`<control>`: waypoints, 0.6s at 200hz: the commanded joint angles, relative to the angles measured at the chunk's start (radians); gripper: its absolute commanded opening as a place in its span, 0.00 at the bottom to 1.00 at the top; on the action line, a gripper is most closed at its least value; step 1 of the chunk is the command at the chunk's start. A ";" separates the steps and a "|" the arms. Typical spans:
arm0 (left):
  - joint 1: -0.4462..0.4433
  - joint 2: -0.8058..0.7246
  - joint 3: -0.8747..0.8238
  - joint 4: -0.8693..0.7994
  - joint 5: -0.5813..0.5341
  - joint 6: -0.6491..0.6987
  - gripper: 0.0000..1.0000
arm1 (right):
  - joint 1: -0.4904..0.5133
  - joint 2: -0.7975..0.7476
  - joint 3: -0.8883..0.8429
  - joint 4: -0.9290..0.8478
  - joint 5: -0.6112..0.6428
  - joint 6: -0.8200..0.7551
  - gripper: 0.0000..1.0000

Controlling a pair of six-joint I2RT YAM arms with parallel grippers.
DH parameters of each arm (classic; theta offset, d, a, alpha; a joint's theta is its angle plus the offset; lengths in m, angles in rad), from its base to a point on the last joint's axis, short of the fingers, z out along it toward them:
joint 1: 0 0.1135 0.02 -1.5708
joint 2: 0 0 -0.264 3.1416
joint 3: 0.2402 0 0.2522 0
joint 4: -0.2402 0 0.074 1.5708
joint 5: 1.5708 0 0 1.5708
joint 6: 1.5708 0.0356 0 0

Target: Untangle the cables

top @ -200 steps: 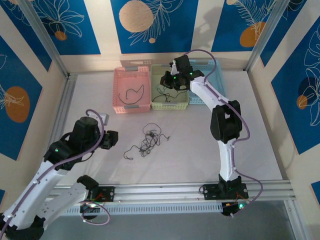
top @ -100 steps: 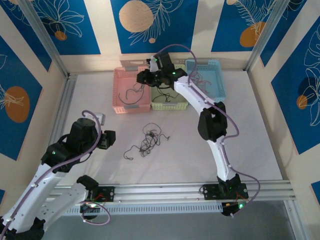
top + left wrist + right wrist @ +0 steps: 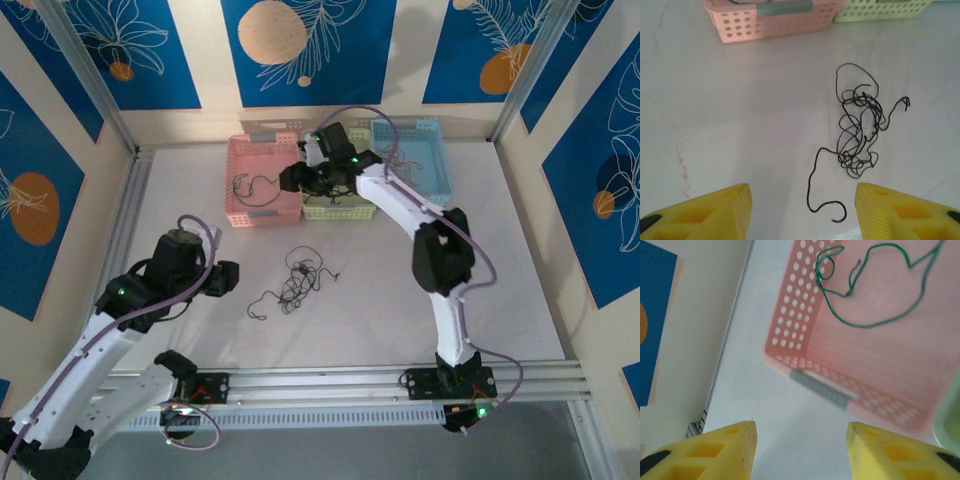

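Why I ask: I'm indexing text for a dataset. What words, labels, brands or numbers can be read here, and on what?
No readable text anywhere.
Grey strip on the pink basket: blank.
Blue wall panels: leaf and circle patterns, no letters.
Arm bases at the rail: any marking too small to read.

Landmark: cable clump [image 3: 296,282], mid-counter [image 3: 370,300]. Three baskets in a row behind it:
- left basket [image 3: 265,218], behind-left (one loose cable [image 3: 866,326] lies in it)
- middle basket [image 3: 340,209], directly behind
- right basket [image 3: 425,150], behind-right

Left claw [image 3: 228,278] sits left of the clump. Right claw [image 3: 300,178] is behind it, above the left basket.
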 commanded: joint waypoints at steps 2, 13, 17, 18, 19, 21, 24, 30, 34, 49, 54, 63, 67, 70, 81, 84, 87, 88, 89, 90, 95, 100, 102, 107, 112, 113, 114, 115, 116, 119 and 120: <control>0.013 0.024 -0.011 0.014 0.094 -0.008 0.58 | -0.012 -0.191 -0.206 0.060 0.014 -0.039 0.50; 0.014 0.038 -0.021 0.028 0.145 -0.031 0.58 | -0.016 -0.264 -0.317 0.063 0.037 -0.046 0.50; 0.014 0.043 -0.029 0.039 0.167 -0.042 0.58 | -0.015 -0.283 -0.354 0.063 0.045 -0.049 0.50; 0.014 0.045 -0.031 0.040 0.170 -0.044 0.58 | -0.016 -0.290 -0.362 0.063 0.047 -0.049 0.50; 0.013 0.046 -0.033 0.044 0.175 -0.046 0.58 | -0.017 -0.296 -0.371 0.063 0.048 -0.051 0.50; 0.013 0.048 -0.038 0.050 0.186 -0.051 0.58 | -0.018 -0.308 -0.388 0.063 0.051 -0.052 0.50; 0.014 0.053 -0.045 0.059 0.200 -0.060 0.58 | -0.020 -0.323 -0.413 0.064 0.053 -0.054 0.50; 0.013 0.066 -0.056 0.070 0.221 -0.076 0.58 | -0.021 -0.349 -0.455 0.064 0.057 -0.062 0.50; 0.012 0.075 -0.062 0.076 0.229 -0.086 0.58 | -0.022 -0.364 -0.487 0.063 0.057 -0.067 0.50; 0.011 0.108 -0.083 0.095 0.240 -0.117 0.58 | -0.022 -0.396 -0.565 0.046 0.053 -0.089 0.50; 0.010 0.118 -0.091 0.102 0.243 -0.128 0.58 | -0.021 -0.400 -0.584 0.038 0.048 -0.094 0.51; 0.008 0.135 -0.105 0.121 0.255 -0.142 0.58 | -0.019 -0.397 -0.611 0.018 0.034 -0.105 0.51; 0.007 0.143 -0.110 0.131 0.264 -0.147 0.58 | -0.018 -0.394 -0.618 0.009 0.028 -0.107 0.51; 0.004 0.150 -0.114 0.138 0.268 -0.149 0.58 | -0.015 -0.392 -0.626 0.003 0.026 -0.112 0.51; -0.002 0.171 -0.125 0.156 0.278 -0.161 0.58 | -0.004 -0.389 -0.656 0.001 0.025 -0.119 0.51; -0.004 0.177 -0.128 0.162 0.280 -0.162 0.58 | 0.002 -0.389 -0.663 0.000 0.024 -0.124 0.51; -0.006 0.182 -0.132 0.166 0.280 -0.164 0.58 | 0.005 -0.389 -0.670 0.002 0.024 -0.128 0.51; -0.007 0.184 -0.133 0.167 0.280 -0.164 0.58 | 0.007 -0.389 -0.672 0.002 0.024 -0.131 0.51; -0.009 0.186 -0.135 0.169 0.280 -0.165 0.58 | 0.008 -0.388 -0.675 0.003 0.023 -0.133 0.51; -0.009 0.187 -0.136 0.171 0.281 -0.165 0.58 | 0.010 -0.387 -0.677 0.004 0.024 -0.134 0.51; -0.012 0.196 -0.143 0.179 0.282 -0.170 0.58 | 0.018 -0.387 -0.686 0.008 0.025 -0.143 0.51; -0.016 0.203 -0.151 0.187 0.282 -0.175 0.58 | 0.024 -0.384 -0.693 0.007 0.027 -0.152 0.51; -0.018 0.206 -0.155 0.191 0.282 -0.177 0.58 | 0.027 -0.382 -0.694 0.007 0.029 -0.155 0.52; -0.021 0.213 -0.164 0.201 0.284 -0.183 0.58 | 0.031 -0.378 -0.698 0.004 0.035 -0.162 0.52; -0.024 0.220 -0.176 0.214 0.289 -0.189 0.58 | 0.035 -0.372 -0.698 0.001 0.040 -0.168 0.52; -0.024 0.221 -0.179 0.217 0.290 -0.190 0.58 | 0.036 -0.371 -0.698 0.001 0.041 -0.169 0.52; -0.025 0.223 -0.181 0.219 0.291 -0.192 0.58 | 0.037 -0.371 -0.698 0.001 0.042 -0.169 0.52; -0.025 0.224 -0.183 0.222 0.293 -0.193 0.58 | 0.036 -0.369 -0.698 0.000 0.043 -0.170 0.52; -0.026 0.225 -0.184 0.225 0.293 -0.194 0.58 | 0.036 -0.367 -0.698 0.001 0.044 -0.172 0.52; -0.027 0.229 -0.192 0.232 0.296 -0.198 0.58 | 0.038 -0.363 -0.699 0.000 0.045 -0.173 0.52; -0.028 0.231 -0.195 0.235 0.297 -0.198 0.58 | 0.038 -0.361 -0.700 0.000 0.045 -0.175 0.52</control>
